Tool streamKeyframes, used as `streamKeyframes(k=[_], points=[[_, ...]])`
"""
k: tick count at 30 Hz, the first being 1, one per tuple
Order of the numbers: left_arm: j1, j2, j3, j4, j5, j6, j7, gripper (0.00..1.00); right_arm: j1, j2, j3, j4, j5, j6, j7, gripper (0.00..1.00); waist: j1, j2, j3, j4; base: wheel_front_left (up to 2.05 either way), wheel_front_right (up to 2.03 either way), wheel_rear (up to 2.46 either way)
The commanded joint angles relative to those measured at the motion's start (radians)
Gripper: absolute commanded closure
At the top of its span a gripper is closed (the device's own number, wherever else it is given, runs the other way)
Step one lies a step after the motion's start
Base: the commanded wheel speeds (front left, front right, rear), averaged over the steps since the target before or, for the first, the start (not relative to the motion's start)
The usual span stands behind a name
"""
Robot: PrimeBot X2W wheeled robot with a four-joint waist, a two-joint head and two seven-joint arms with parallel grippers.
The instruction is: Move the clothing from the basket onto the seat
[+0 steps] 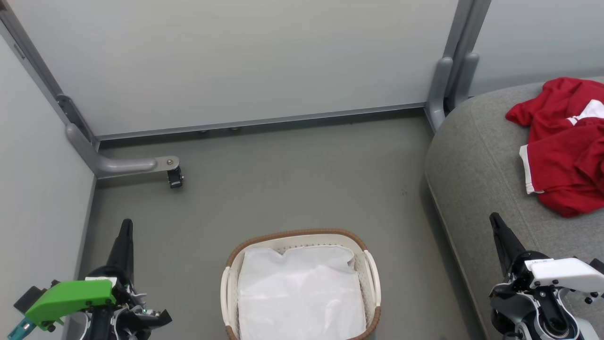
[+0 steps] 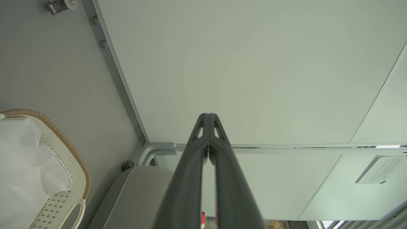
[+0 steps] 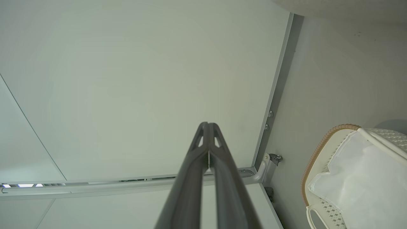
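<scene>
The red clothing (image 1: 564, 146) with white trim lies crumpled on the grey seat (image 1: 476, 165) at the right edge of the head view. The white basket (image 1: 373, 278) with a brown woven rim stands on the floor at bottom centre, holding a plain white cloth (image 1: 302, 293). My left gripper (image 1: 126, 226) is at the lower left, shut and empty, left of the basket. My right gripper (image 1: 494, 219) is at the lower right, shut and empty, over the seat near its left edge. Both wrist views show the shut fingers, left (image 2: 208, 118) and right (image 3: 208, 126), and the basket (image 2: 76, 159) (image 3: 313, 156) off to one side.
Pale partition walls (image 1: 245, 61) close off the back and left. A grey bracket foot with a black caster (image 1: 174, 177) juts onto the floor at the left corner. A grey post (image 1: 448, 85) stands by the seat's back corner. Grey floor (image 1: 292, 179) lies between basket and wall.
</scene>
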Motion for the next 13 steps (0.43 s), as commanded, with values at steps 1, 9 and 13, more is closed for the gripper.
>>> streamKeyframes(k=[1,9,13], points=[[-0.011,0.002,0.005,0.000,0.006,-0.005,0.005,1.00,-0.007,-0.006,-0.001,-0.004,0.004,0.000,0.003,1.00,0.0000,0.0000,0.000,0.000,0.00,0.00,0.00],[-0.011,0.001,0.007,0.000,0.007,-0.005,0.006,1.00,-0.007,-0.006,-0.001,-0.004,0.004,0.000,0.003,1.00,0.0000,0.0000,0.000,0.000,0.00,0.00,0.00],[-0.011,0.001,0.007,0.000,0.008,-0.005,0.007,1.00,-0.006,-0.006,-0.001,-0.004,0.004,0.000,0.003,1.00,0.0000,0.0000,0.000,0.000,0.00,0.00,0.00]])
